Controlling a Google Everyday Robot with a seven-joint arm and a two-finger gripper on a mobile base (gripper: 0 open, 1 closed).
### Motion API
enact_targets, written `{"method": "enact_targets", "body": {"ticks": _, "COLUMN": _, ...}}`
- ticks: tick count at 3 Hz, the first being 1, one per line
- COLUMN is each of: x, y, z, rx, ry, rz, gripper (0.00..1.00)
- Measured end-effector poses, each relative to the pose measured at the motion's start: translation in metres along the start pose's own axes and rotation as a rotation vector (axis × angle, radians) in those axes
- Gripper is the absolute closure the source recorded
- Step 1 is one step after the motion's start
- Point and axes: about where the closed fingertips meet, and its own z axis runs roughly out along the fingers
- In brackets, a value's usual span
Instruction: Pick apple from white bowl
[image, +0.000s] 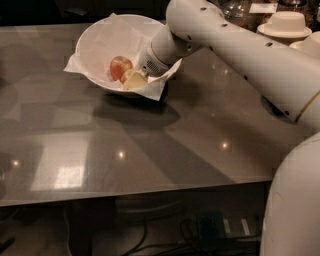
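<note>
Tool (133, 79) in white bowl (100, 82) beside apple (120, 67), grip unclear | glossy grey table (150, 150), dim room

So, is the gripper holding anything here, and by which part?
Cannot tell. The gripper is down inside the white bowl, right beside the apple, but whether it grips it does not show.

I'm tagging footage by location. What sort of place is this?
Probably an office or lab break area: a glossy grey table, loose cables under it, and stacked bowls at the back. The gripper sits in the white bowl beside the apple.
</note>
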Motion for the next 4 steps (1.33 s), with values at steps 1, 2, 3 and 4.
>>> {"method": "enact_targets", "body": {"ticks": 1, "x": 0.001, "y": 0.000, "z": 0.001, "rx": -0.003, "ry": 0.001, "rz": -0.001, "gripper": 0.66}}
{"method": "enact_targets", "body": {"ticks": 2, "x": -0.003, "y": 0.001, "z": -0.001, "rx": -0.008, "ry": 0.001, "rz": -0.018, "gripper": 0.89}}
{"method": "enact_targets", "body": {"ticks": 3, "x": -0.010, "y": -0.001, "z": -0.008, "rx": -0.005, "ry": -0.002, "rz": -0.042, "gripper": 1.00}}
{"method": "enact_targets", "body": {"ticks": 4, "x": -0.019, "y": -0.005, "z": -0.023, "rx": 0.011, "ry": -0.009, "rz": -0.070, "gripper": 1.00}}
